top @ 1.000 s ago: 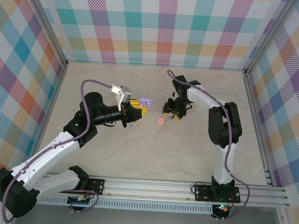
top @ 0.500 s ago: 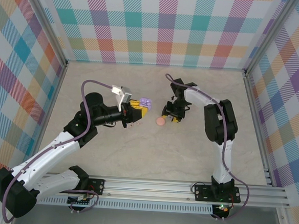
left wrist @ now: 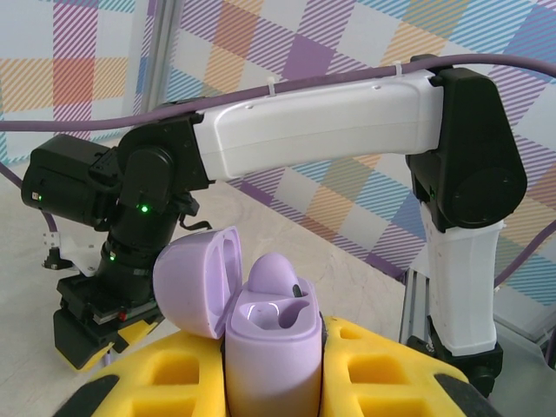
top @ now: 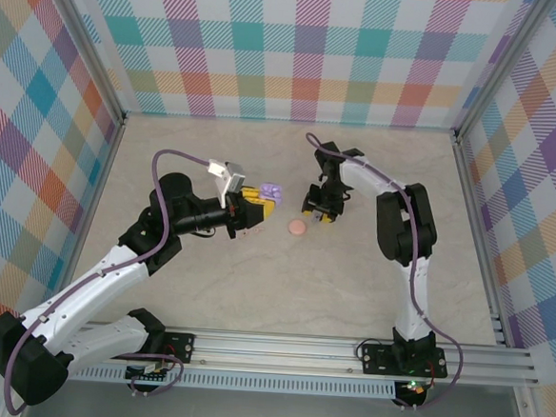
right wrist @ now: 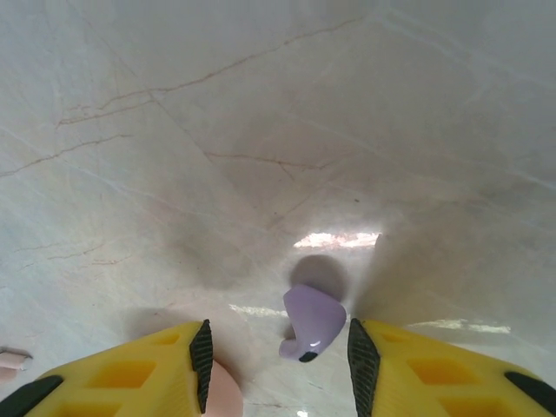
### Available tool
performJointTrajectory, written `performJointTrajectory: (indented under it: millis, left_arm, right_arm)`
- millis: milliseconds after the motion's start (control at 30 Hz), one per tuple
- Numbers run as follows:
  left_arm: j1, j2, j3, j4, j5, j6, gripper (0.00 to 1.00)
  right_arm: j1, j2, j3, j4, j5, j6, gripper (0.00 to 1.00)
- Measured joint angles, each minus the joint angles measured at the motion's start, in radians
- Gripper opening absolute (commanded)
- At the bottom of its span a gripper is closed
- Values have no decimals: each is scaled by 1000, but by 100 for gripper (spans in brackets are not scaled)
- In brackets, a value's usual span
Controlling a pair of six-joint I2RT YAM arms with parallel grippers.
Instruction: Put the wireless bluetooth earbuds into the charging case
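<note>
My left gripper point(top: 259, 200) is shut on the purple charging case point(left wrist: 274, 339) and holds it upright above the table. The case's lid point(left wrist: 195, 278) is hinged open to the left, and one purple earbud point(left wrist: 276, 276) sits in the far socket while the near socket is bare. A second purple earbud point(right wrist: 313, 320) lies on the marble table between the yellow fingers of my right gripper point(right wrist: 281, 360). That gripper is open, with a small gap on each side of the bud. In the top view my right gripper point(top: 318, 215) points down at the table, right of the case point(top: 271, 190).
A pink round disc point(top: 298, 227) lies on the table just left of my right gripper, and its edge point(right wrist: 224, 391) shows by the left finger. My right arm point(left wrist: 313, 130) crosses behind the case. Plaid walls enclose the table point(top: 349, 280).
My right gripper has shifted slightly sideways, come down over the purple earbud, and its jaws have narrowed a little. My left arm holds the case still.
</note>
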Motion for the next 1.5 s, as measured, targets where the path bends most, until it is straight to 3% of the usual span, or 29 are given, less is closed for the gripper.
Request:
performJointTrajectory:
  millis: [567,900,1500]
  left_arm:
    - [0,0,-1,0,0,0,10]
    - [0,0,-1,0,0,0,10]
    - [0,-3,-1,0,0,0,10]
  right_arm:
    - [32,55,82,-89,125,-26,26]
    - [50,83,134,-137,185,-55,31]
    - [56,127,204,-200,204,-71,29]
